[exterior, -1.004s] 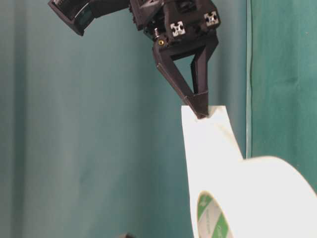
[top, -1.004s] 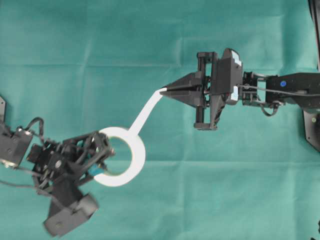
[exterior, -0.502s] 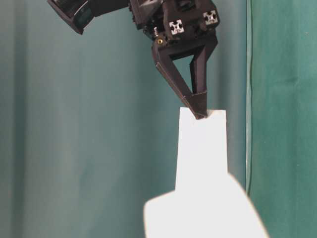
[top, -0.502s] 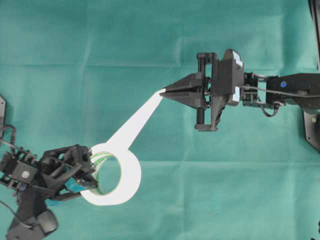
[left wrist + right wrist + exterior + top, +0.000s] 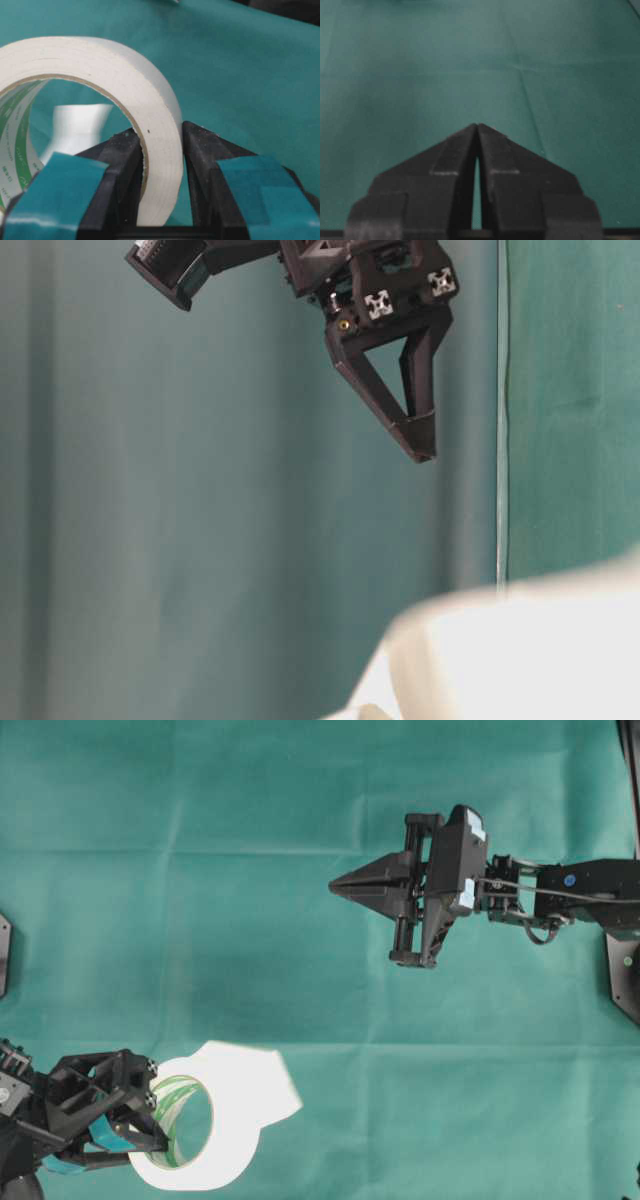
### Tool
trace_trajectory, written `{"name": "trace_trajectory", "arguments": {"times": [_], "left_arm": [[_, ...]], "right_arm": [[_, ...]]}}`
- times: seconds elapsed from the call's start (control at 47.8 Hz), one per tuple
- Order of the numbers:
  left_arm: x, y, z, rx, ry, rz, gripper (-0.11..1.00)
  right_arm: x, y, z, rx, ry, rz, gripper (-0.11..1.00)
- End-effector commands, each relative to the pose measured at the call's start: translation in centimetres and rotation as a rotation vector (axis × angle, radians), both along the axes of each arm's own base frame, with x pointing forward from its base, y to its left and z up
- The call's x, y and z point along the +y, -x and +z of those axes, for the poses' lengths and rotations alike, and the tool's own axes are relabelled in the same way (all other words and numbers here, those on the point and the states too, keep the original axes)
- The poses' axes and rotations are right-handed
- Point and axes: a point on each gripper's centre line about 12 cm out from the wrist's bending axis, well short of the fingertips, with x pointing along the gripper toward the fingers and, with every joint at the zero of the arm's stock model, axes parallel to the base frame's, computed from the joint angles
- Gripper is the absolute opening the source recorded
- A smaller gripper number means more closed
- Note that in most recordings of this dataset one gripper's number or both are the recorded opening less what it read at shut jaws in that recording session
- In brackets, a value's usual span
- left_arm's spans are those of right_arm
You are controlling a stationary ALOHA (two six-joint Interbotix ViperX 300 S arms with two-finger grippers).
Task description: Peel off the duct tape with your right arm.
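Note:
The duct tape [image 5: 232, 1148], a white roll with a green-striped core, hangs at the lower left. My left gripper [image 5: 148, 1118] is shut on its wall. Up close, the teal-patched fingers [image 5: 125, 150] clamp the white wall of the duct tape [image 5: 115, 70], one inside the ring and one outside. A short, wide loose end [image 5: 262, 1082] sticks out from the roll's upper right, free of any grip. The right arm [image 5: 590, 885] reaches in from the right. Its gripper [image 5: 336, 886] is shut and empty, far above and right of the roll. The right gripper [image 5: 477, 125] shows only cloth beyond its tips. At table level it [image 5: 420, 445] hangs over the blurred white tape [image 5: 520, 650].
Green cloth [image 5: 250, 920] covers the whole table. Black base plates sit at the right edge [image 5: 625, 980] and the left edge [image 5: 3, 955]. A green curtain [image 5: 150, 540] stands behind in the table-level view.
The tape's end has come out of the right gripper, which stays shut and has shifted slightly up. The left gripper has carried the roll down and to the left, and the stretched strip has fallen back.

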Motion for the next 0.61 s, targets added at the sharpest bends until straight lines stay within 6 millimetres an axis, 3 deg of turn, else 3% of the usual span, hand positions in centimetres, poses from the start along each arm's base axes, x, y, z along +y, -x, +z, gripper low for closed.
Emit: {"name": "trace_trajectory", "arguments": {"times": [0.0,0.586], "left_arm": [[0.0,0.0,1.5,-0.059,0.033,-0.002,0.21],[1.1,-0.5,3.0,-0.186,0.107,0.041,0.21]], "right_arm": [[0.0,-0.2,0.8,-0.026,-0.001,-0.002,-0.1],[0.4,-0.5,1.1,-0.037,0.004,0.015,-0.1]]}}
